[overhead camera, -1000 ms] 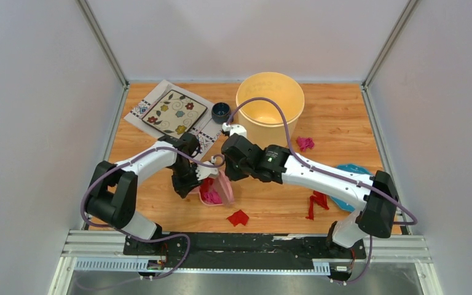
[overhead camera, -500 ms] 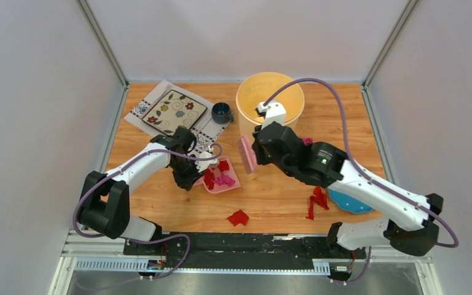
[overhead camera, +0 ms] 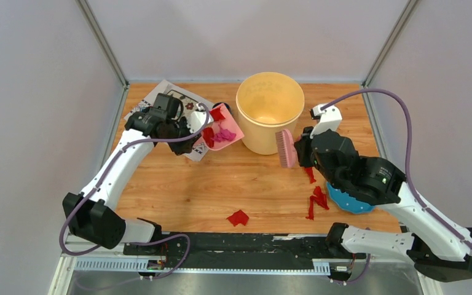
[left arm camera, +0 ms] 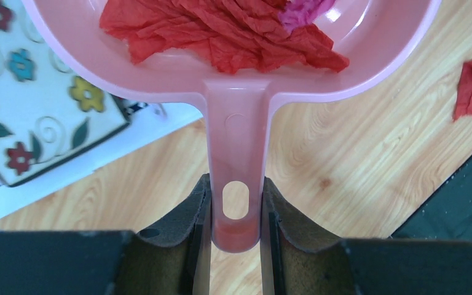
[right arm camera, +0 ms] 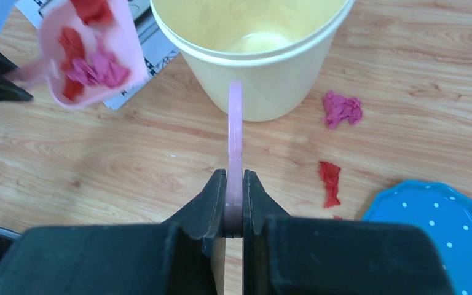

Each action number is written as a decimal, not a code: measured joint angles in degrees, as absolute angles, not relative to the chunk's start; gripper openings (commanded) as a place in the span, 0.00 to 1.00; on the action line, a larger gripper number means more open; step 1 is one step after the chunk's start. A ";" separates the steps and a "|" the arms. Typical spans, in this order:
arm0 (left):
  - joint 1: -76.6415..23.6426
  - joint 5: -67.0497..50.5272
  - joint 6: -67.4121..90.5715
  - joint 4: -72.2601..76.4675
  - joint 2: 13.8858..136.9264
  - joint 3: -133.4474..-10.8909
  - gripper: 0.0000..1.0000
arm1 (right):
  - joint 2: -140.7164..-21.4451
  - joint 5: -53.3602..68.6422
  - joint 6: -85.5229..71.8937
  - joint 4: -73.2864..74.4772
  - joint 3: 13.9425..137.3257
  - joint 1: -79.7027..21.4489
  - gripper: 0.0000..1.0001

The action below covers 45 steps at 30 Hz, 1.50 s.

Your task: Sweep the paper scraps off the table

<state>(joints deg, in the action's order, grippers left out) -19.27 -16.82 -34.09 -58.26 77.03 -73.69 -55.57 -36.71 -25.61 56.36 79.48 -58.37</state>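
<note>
Since half a second ago, we see the left arm has carried the dustpan (overhead camera: 224, 130) from mid-table back to the left side of the bucket (overhead camera: 269, 132), above a corner of the placemat (overhead camera: 166, 91). The right arm has swung the brush (overhead camera: 284, 148) over to the bucket's right side.

The left gripper (left arm camera: 235, 203) is closed tight on the dustpan's handle, one finger pressed to each side at the hanging hole. The right gripper (right arm camera: 235, 203) is likewise clamped on the brush's thin handle, which we see edge-on, pointing at the bucket wall.

A heap of scraps (left arm camera: 221, 31), red with some magenta, lies in the pan. The pan seems to be lifted off the table (overhead camera: 221, 184) and near the bucket's rim, though we cannot tell whether it touches.

Other scraps are loose on the wood. One red piece (overhead camera: 238, 217) is near the front edge. A few red strips (overhead camera: 315, 200) are just beside the blue plate (overhead camera: 344, 200), and one red strip (overhead camera: 309, 174) is between brush and plate. The right wrist view also shows a magenta wad (right arm camera: 342, 109) just beside the bucket.
</note>
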 measured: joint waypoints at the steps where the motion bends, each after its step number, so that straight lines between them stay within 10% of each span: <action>1: -19.25 -16.75 -33.82 -59.05 77.03 -75.59 0.00 | -54.89 -36.47 -25.58 56.73 78.85 -58.11 0.00; 24: -32.10 6.61 -35.07 -56.12 98.28 -115.77 0.00 | -56.07 -29.17 -22.55 55.40 70.81 -53.43 0.00; 45: -48.18 40.23 -103.92 25.28 94.85 -74.43 0.00 | -56.12 -23.46 -19.11 54.04 70.19 -53.17 0.00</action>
